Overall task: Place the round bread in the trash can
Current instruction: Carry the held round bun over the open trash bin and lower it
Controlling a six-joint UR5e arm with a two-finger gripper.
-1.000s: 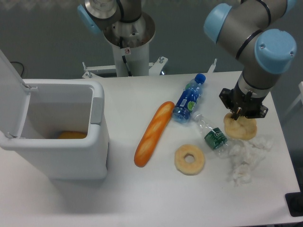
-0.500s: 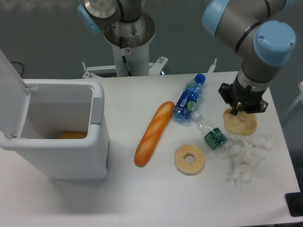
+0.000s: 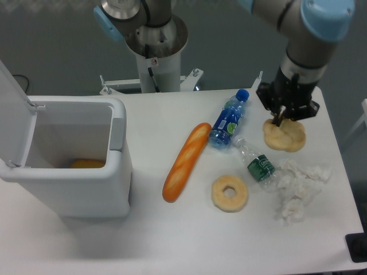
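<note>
Now the gripper (image 3: 283, 117) is at the far right of the worktop (image 3: 172, 229), pointing down, and its jaws are closed on the far edge of the round bread (image 3: 285, 136). The bread hangs a little under the black jaws, and it is well above the worktop. It is pale tan and lumpy.

Just left of the bread lies a clear crushed bottle with a green label (image 3: 255, 160), and close to that one a blue bottle (image 3: 228, 120) with a blue cap points toward the far side. A crumpled white tissue (image 3: 298, 189) lies near the bread, on its near side. The ring-shaped bread (image 3: 230, 193) rests flat in the middle of the worktop, near to the clear bottle. The long orange baguette (image 3: 185, 161) lies at a slant between the ring-shaped bread and the trash can (image 3: 86, 183).

The trash can stands at the left, well apart from the round bread. Its white lid (image 3: 12, 109) is lifted open on the left side, and something yellow-orange (image 3: 88, 164) shows at the bottom inside.
</note>
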